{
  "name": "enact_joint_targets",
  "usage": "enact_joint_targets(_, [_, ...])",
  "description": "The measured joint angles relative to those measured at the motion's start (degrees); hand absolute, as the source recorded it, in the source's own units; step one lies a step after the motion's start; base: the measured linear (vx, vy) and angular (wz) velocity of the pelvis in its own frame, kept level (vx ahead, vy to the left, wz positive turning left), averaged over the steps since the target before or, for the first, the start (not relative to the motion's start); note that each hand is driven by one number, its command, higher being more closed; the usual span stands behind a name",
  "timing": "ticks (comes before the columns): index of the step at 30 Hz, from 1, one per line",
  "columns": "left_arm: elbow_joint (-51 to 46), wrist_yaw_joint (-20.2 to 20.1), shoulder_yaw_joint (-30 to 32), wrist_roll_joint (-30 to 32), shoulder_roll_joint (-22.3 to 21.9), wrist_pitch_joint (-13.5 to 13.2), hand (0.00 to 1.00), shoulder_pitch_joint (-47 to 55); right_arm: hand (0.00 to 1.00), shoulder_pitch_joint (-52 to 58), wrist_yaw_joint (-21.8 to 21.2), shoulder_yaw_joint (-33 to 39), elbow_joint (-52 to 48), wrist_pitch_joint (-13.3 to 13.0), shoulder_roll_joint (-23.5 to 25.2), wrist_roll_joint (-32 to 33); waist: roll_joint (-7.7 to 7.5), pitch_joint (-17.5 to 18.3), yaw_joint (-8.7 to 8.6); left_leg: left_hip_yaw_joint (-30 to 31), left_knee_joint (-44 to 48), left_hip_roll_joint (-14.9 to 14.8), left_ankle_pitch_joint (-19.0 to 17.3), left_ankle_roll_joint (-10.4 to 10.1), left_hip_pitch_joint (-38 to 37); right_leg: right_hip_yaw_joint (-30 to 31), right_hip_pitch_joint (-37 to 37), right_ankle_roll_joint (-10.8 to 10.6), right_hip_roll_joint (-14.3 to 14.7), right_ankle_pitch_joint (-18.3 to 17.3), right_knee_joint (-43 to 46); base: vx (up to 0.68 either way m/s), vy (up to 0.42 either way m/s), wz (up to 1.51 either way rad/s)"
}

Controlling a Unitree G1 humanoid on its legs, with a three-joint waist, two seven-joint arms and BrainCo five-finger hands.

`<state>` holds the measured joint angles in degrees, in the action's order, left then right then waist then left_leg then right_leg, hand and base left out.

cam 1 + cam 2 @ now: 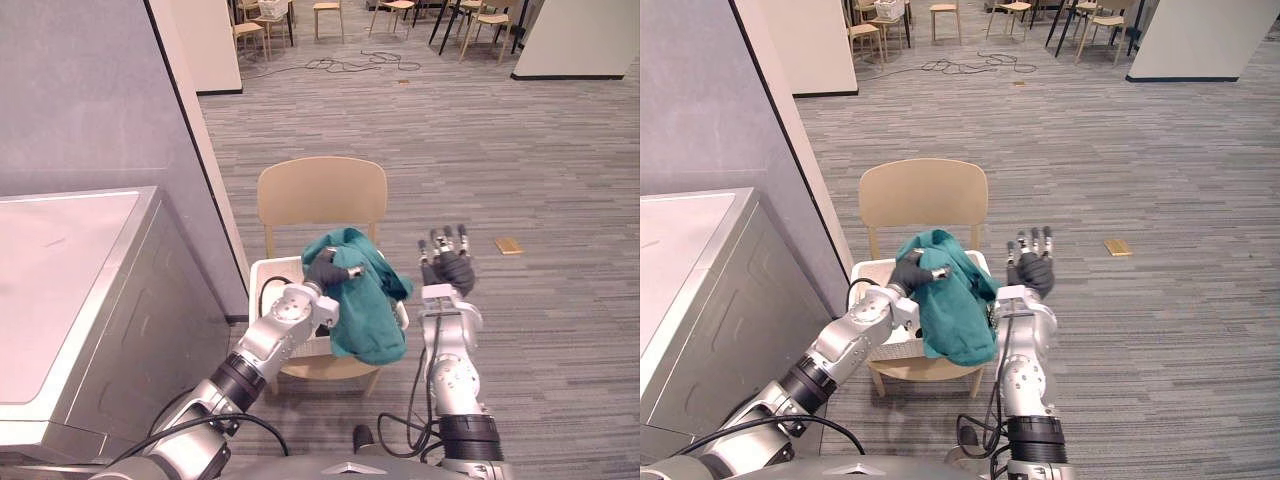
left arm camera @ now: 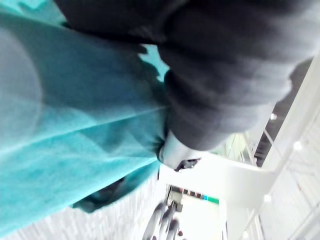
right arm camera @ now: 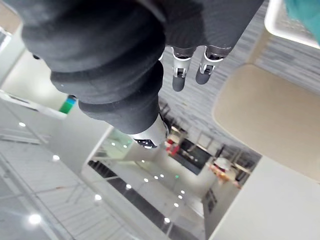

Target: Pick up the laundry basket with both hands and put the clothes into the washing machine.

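Observation:
A teal garment [image 1: 365, 300] hangs lifted over a white laundry basket [image 1: 262, 285] that stands on a beige chair [image 1: 320, 195]. My left hand [image 1: 325, 272] is at the top of the cloth with its fingers curled into it. In the left wrist view the teal garment [image 2: 75, 125] lies right against the hand. To the right of the basket, my right hand [image 1: 448, 268] is raised with straight fingers [image 3: 182, 75] and touches nothing. The washing machine [image 1: 60, 290] stands at the left with its white top shut.
A grey partition wall [image 1: 90, 90] rises behind the washer. On the carpet to the right lies a small wooden block [image 1: 508, 245]. More chairs and tables [image 1: 395, 10] and a cable [image 1: 350, 62] are far back.

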<state>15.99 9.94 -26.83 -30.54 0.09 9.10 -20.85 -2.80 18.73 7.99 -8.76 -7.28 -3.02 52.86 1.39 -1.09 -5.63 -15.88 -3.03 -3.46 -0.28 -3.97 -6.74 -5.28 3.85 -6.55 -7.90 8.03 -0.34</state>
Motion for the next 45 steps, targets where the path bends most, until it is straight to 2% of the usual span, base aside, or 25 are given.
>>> enact_joint_targets(2, [-0.63,0.75,3.13,-1.97,0.06,-0.63,1.00,2.16,0.00,0.31,1.27,3.33,-2.06,-0.11,-0.05,-1.60,0.01,0.00,0.27,0.00,-0.03,-0.02,-0.03,-0.02,0.01,-0.01,-0.03,0.00,0.05,0.01,-0.10,0.00,0.000,0.00])
enact_joint_targets(8, [-2.08,2.45,10.20,-4.25,0.08,-1.92,1.00,4.97,0.00,0.55,1.56,8.76,-4.09,-1.34,-0.06,-3.69,-0.01,-0.01,0.37,-0.18,-0.05,-0.02,-0.21,-0.06,-0.12,0.14,-0.12,-0.01,0.09,0.00,-0.24,0.00,0.000,0.00])
enact_joint_targets(20, [-10.43,4.79,23.54,-7.08,0.11,-4.79,1.00,9.88,0.00,5.13,1.89,13.96,-3.73,-1.66,0.35,-3.76,0.11,-0.08,0.10,-1.59,-0.05,0.03,-0.87,-0.07,-0.43,1.48,0.16,-0.06,0.38,0.10,-0.84,0.00,-0.001,-0.05])
enact_joint_targets(26, [-18.06,4.74,31.36,-7.70,0.32,-7.85,1.00,12.83,0.00,7.57,1.27,16.21,-1.13,-1.10,2.33,-3.76,0.39,-0.45,0.16,-1.74,-0.04,-0.04,-1.21,-0.02,-1.43,1.62,-0.82,-0.06,0.49,0.07,-0.92,0.00,-0.003,-0.01])
enact_joint_targets(30, [-21.86,4.80,36.19,-8.17,0.31,-8.81,1.00,16.07,0.00,10.46,0.97,17.59,-0.88,0.03,4.31,-3.75,1.02,-0.81,0.42,-1.70,-0.02,0.05,-1.52,-0.07,-1.61,1.56,-1.08,-0.21,0.34,-0.16,-0.95,0.00,0.000,0.00])
enact_joint_targets(40, [-31.36,4.83,43.89,-9.94,-1.80,-11.51,1.00,21.48,0.00,12.17,-1.16,17.95,-0.86,0.37,6.79,-3.70,1.50,-1.12,1.01,-1.31,-0.08,0.05,-1.57,0.03,-2.36,1.14,-2.06,-0.21,0.22,-0.30,-0.93,0.00,-0.004,0.01])
enact_joint_targets(42, [-33.80,4.82,45.43,-10.01,-2.57,-12.07,1.00,22.87,0.00,14.00,-1.41,17.75,-0.87,1.37,6.74,-3.70,1.52,-1.11,1.85,-1.23,-0.06,0.06,-1.60,0.07,-2.41,1.05,-2.10,-0.21,0.18,-0.46,-0.73,0.00,0.000,0.00])
enact_joint_targets(45, [-36.88,4.78,46.69,-11.23,-4.08,-12.82,1.00,25.66,0.00,16.69,-2.09,17.31,-0.88,1.93,6.89,-3.71,1.53,-1.12,2.18,-0.60,0.01,-0.07,-1.61,0.09,-2.78,0.16,-2.77,-0.18,0.05,-1.06,-0.30,-0.01,-0.020,0.11])
